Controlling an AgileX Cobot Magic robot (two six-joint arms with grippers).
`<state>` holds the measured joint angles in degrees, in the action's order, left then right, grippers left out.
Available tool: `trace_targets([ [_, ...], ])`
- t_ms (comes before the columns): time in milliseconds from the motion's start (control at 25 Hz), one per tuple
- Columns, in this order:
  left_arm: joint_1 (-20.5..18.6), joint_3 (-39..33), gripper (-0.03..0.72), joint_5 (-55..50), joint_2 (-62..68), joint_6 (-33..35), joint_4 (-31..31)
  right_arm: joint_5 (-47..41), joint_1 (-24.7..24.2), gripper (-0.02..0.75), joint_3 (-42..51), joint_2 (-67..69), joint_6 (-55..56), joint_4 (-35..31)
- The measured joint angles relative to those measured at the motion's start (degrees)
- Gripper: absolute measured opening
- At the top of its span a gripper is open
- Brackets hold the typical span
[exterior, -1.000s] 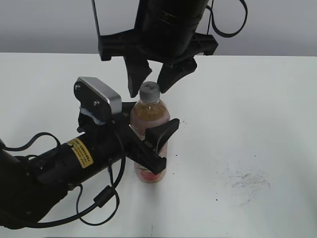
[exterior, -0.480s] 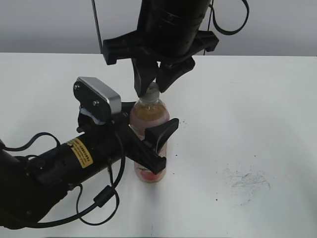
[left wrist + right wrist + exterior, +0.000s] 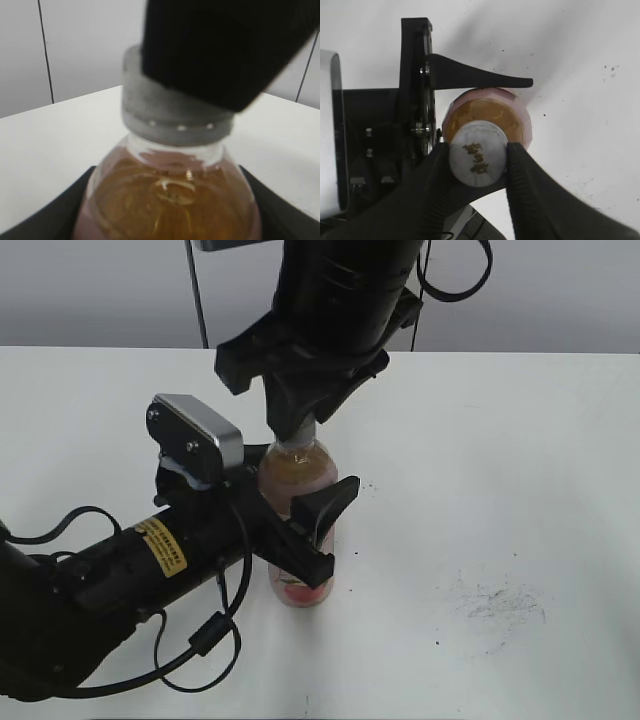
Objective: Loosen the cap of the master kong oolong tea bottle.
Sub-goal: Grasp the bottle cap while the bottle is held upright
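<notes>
The master kong oolong tea bottle (image 3: pixel 297 468) stands upright on the white table, amber tea showing through its clear shoulder (image 3: pixel 170 200). My left gripper (image 3: pixel 305 502) is shut on the bottle's body, one black finger on each side (image 3: pixel 75 210). From above, my right gripper (image 3: pixel 300 425) is shut on the cap (image 3: pixel 479 160), a light-grey ribbed round cap with dark characters on top. Both ribbed pads (image 3: pixel 520 170) press against the cap's sides. The exterior view has the cap partly hidden behind the right fingers; the left wrist view shows its lower ring (image 3: pixel 170 115).
The white table (image 3: pixel 520 460) carries dark smudges (image 3: pixel 495 600) at the front right. The left arm and its looped cable (image 3: pixel 200 640) fill the front left. A grey wall stands behind the table.
My right gripper came down over the cap and closed on it, and its wrist has since turned. The left gripper and bottle have barely moved.
</notes>
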<state>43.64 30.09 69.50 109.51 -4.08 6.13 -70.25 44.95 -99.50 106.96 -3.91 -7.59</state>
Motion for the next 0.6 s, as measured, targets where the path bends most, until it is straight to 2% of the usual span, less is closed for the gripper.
trace_targets([
  [280,-0.09,0.0,0.447,0.05,0.0,-0.06,0.26,0.0,0.0,0.263,0.0,0.0,-13.29,0.0],
  [600,-0.32,0.0,0.447,0.05,0.0,-0.01,1.52,-0.47,0.0,0.26,-0.06,-0.05,-20.85,0.66],
])
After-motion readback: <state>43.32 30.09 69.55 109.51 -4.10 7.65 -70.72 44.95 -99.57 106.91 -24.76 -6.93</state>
